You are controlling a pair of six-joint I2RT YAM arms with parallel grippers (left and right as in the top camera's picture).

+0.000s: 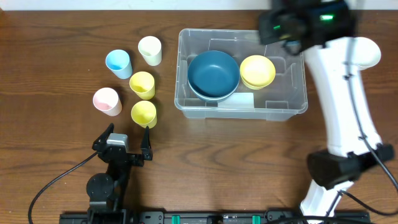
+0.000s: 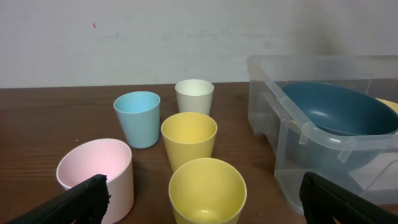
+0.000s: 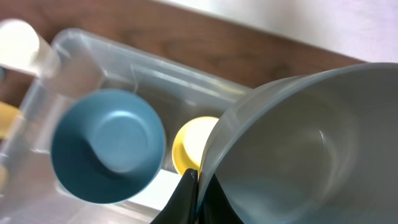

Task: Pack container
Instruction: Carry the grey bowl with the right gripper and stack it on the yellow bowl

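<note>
My right pincer point(image 3: 197, 185) is pinched fully together on the thin rim of a pale grey bowl point(image 3: 311, 143). It holds the bowl tilted in the air over the far right part of the container point(image 3: 93, 53). The container, a large clear bin, stands on the table point(image 1: 50, 37) toward its far edge, right of the middle. Inside it a dark blue bowl point(image 1: 213, 74) lies on the left, with a smaller yellow bowl point(image 1: 257, 71) just beside it on the right.

My left pincer point(image 1: 126, 140) is spread wide and holds nothing, near the table's front edge on the left. Just beyond it stand five upright cups, all left of the container: a near yellow cup point(image 1: 143, 113), a far yellow cup point(image 1: 142, 84), a pink cup point(image 1: 106, 101), a light blue cup point(image 1: 118, 62) and a cream cup point(image 1: 150, 50).
</note>
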